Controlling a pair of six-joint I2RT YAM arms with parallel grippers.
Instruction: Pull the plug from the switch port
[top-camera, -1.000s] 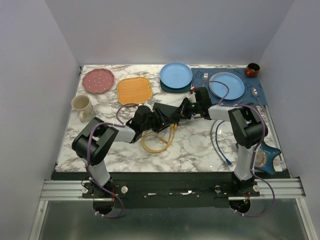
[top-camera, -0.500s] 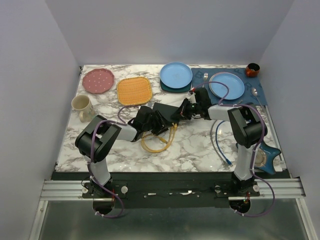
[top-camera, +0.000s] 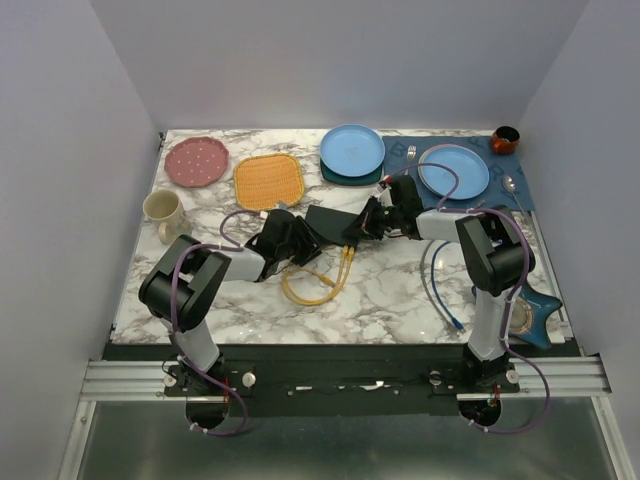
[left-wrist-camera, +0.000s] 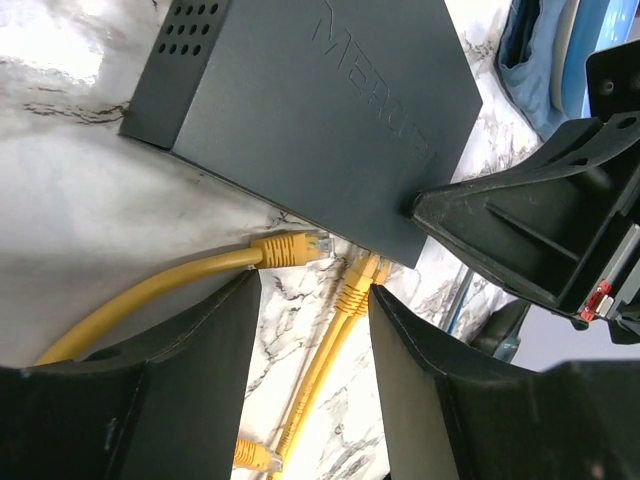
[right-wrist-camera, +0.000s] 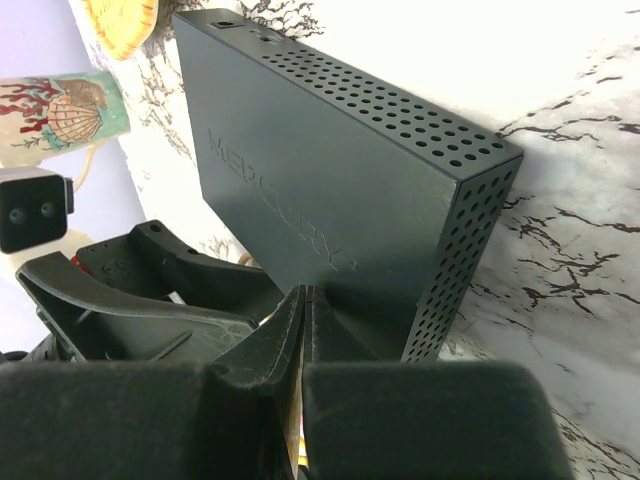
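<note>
The switch (top-camera: 328, 220) (left-wrist-camera: 310, 110) (right-wrist-camera: 320, 170) is a flat black box lying on the marble near the table's middle. One yellow plug (left-wrist-camera: 290, 247) lies free on the marble just off the switch's near edge. Two more yellow plugs (left-wrist-camera: 358, 283) still reach into that edge. My left gripper (left-wrist-camera: 310, 290) (top-camera: 300, 246) stands open just short of that edge. Those two plugs' cables run between its fingers and nothing is gripped. My right gripper (right-wrist-camera: 306, 296) (top-camera: 352, 232) is shut, its tips resting on the switch's top.
Yellow cable loops (top-camera: 315, 285) lie in front of the switch and a blue cable (top-camera: 440, 290) to the right. A cup (top-camera: 163, 210), pink plate (top-camera: 197, 161), orange mat (top-camera: 268, 181) and blue plates (top-camera: 352, 150) (top-camera: 454, 172) line the back.
My left gripper has drawn back to the left, off the switch, leaving more of the box showing. The right arm has stayed where it was.
</note>
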